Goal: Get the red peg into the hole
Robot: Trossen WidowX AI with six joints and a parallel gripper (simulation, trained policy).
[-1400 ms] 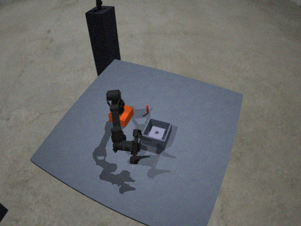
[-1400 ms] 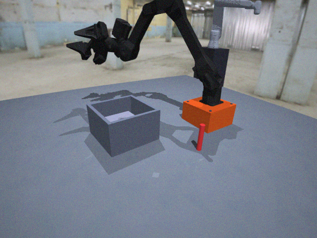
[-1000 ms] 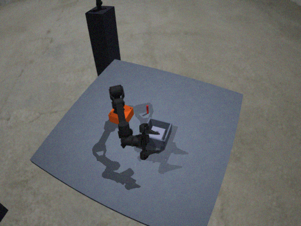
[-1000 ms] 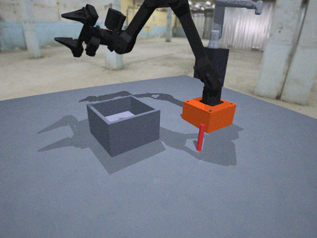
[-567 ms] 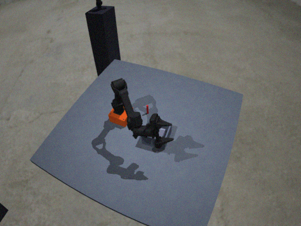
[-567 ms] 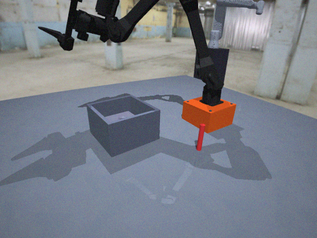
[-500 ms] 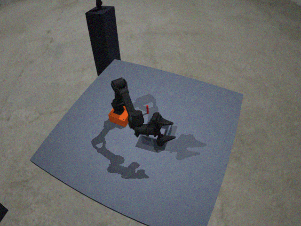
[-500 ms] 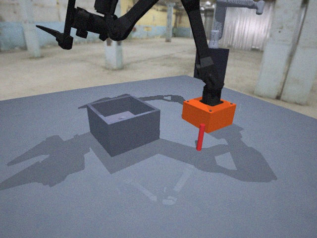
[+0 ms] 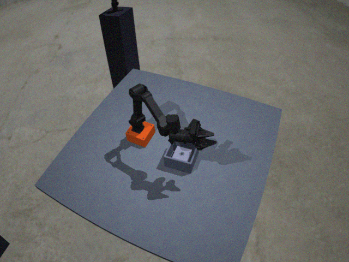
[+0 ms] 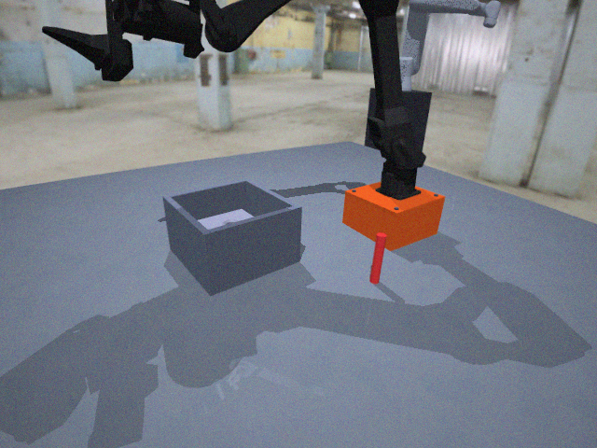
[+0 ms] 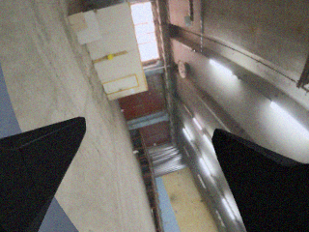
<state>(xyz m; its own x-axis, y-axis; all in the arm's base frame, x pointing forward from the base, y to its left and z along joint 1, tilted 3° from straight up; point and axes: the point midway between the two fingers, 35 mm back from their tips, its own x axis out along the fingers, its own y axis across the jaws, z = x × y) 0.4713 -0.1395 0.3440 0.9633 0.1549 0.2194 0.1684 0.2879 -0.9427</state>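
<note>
Okay, gripper [image 9: 215,138] [image 10: 108,46] [image 11: 151,130] is spread wide, nothing between its fingers. In the top view it hangs over the blue-grey tabletop [image 9: 220,197] [image 10: 434,410] [image 11: 7,106] at about 2 o'clock from the open box [image 9: 178,166] [image 10: 255,245], fingers aimed at 3 o'clock. Exterior has it high up at 11 o'clock from the box, partly cut by the top edge; one finger points to 10 o'clock.

Red peg [image 10: 377,259] stands roughly upright on the tabletop, outside the box, near the orange arm base [image 9: 148,138] [image 10: 366,217] but apart from it. In the exterior view that's between 3 and 4 o'clock from the box and around 7 o'clock from the base. Top view: can't make the peg out.

Box is dark grey, square, upright. Pale plate [image 9: 177,156] [image 10: 219,220] at its bottom, with the round hole [image 9: 182,153] near mid-plate in the top view.

Dark pedestal [image 9: 121,42] [image 10: 419,110] at 11 o'clock from the base up top, between 12 and 1 in the exterior, carrying another arm [image 9: 114,5] [image 10: 417,38].

Writing: pale marks [image 10: 233,378] at 6 o'clock from the box, too faint to read. Wrist view: white wall panel [image 11: 118,43] with yellow markings, also unreadable.
</note>
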